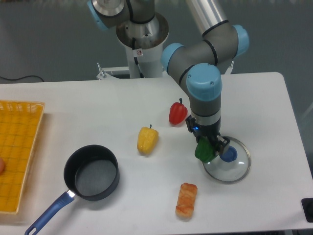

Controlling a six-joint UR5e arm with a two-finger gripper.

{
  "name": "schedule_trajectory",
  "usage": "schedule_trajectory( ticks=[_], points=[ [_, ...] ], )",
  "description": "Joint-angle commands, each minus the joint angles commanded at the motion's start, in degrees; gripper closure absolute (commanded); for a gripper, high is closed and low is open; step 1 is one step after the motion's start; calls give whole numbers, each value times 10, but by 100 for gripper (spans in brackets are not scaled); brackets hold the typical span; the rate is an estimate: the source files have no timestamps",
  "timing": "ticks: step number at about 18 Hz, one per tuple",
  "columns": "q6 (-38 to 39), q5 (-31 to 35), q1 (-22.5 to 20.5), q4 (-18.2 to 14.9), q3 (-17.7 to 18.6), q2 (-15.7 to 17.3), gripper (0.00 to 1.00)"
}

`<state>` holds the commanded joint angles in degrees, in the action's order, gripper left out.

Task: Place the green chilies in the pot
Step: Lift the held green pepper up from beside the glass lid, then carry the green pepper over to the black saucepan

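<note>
Broadly, a white desk (73, 103) is seen carrying everything. At nine o'clock an orange mesh tray (17, 147) is cut by the frame edge. The pot (92, 172) is set at seven o'clock, its blue handle pointing toward the near-left corner. A glass lid (234, 169) lies at four o'clock. Over the lid's left rim the hand (211, 149) is pinched on the green chilies (203, 151). A yellow pepper (147, 139), a red pepper (177, 112) and a breaded piece (186, 199) are spread between.
</note>
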<state>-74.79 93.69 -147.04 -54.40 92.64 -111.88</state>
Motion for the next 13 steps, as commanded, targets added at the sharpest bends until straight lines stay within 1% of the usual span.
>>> schedule_trajectory(
  ticks=[8, 11, 13],
  points=[
    [5, -2, 4, -3, 7, 1, 48],
    [23, -1, 19, -3, 10, 7, 48],
    [39, -1, 30, -17, 13, 14, 49]
  ],
)
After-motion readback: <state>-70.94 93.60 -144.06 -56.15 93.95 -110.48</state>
